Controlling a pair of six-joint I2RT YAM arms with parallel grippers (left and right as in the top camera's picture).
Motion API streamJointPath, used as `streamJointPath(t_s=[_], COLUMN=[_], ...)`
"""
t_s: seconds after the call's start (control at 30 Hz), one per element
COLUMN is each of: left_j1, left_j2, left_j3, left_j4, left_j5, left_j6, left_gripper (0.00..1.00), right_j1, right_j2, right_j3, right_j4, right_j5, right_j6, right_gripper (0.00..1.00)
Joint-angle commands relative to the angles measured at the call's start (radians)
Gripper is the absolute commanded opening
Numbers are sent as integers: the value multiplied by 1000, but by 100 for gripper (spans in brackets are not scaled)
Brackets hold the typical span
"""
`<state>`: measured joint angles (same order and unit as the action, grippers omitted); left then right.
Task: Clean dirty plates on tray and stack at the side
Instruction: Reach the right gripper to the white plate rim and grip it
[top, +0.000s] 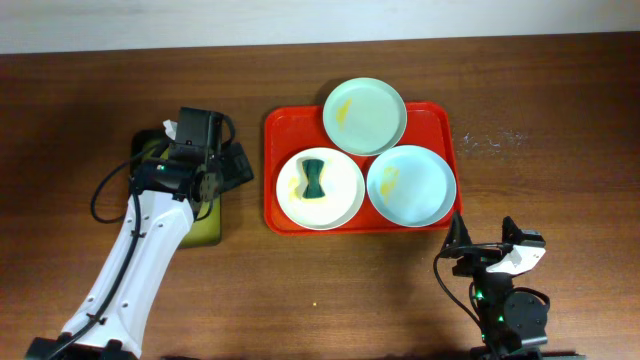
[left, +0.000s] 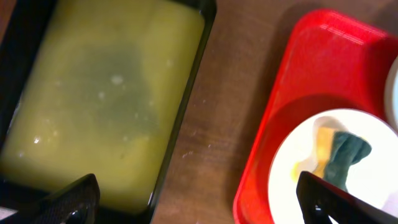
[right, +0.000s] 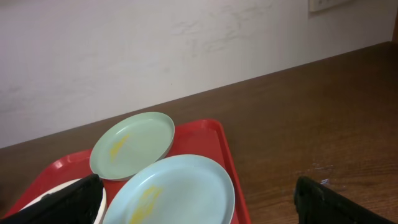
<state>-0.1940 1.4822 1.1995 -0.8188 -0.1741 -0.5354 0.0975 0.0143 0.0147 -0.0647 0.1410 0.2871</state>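
The red tray (top: 285, 125) holds three plates. A pale green plate (top: 365, 115) with a yellow smear sits at the back. A pale blue plate (top: 411, 186) with a yellow smear sits at the front right. A white plate (top: 340, 195) at the front left carries a yellow smear and a dark green sponge (top: 316, 178). My left gripper (top: 222, 172) is open and empty, hovering between the small black tray and the red tray; in the left wrist view (left: 196, 202) its fingers straddle bare table. My right gripper (right: 199, 202) is open and empty, raised above the table's front right.
A small black-rimmed tray (left: 193, 93) with yellow-green liquid sits left of the red tray, partly under my left arm (top: 150, 235). Brown wooden table (top: 540, 100) extends to the right. A white wall (right: 155, 43) lies behind the table.
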Motion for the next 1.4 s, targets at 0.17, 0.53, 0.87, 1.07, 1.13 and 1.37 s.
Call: streamJointPath(t_s=[0.17, 0.53, 0.87, 1.07, 1.13, 1.37], left_j1=[5, 5, 5, 5, 5, 5], left_j2=[1, 1, 1, 1, 1, 1], left_j3=[-8, -8, -8, -8, -8, -8], left_j4=[-29, -43, -49, -64, -75, -76], left_j5=[-13, -13, -13, -12, -12, -12], left_j6=[9, 9, 9, 10, 9, 9], left_gripper=[99, 99, 99, 99, 99, 99], right_j1=[-7, -7, -7, -7, -4, 209], right_j2=[-3, -3, 486, 981, 1159, 1364], right_j3=[-9, 63, 868, 1170, 1170, 1287], right_j4=[114, 706, -438, -705, -675, -781], right_j5=[-199, -467, -488, -734, -940, -703], right_j6=[219, 428, 172, 165, 141, 61], right_gripper=[99, 99, 99, 99, 98, 98])
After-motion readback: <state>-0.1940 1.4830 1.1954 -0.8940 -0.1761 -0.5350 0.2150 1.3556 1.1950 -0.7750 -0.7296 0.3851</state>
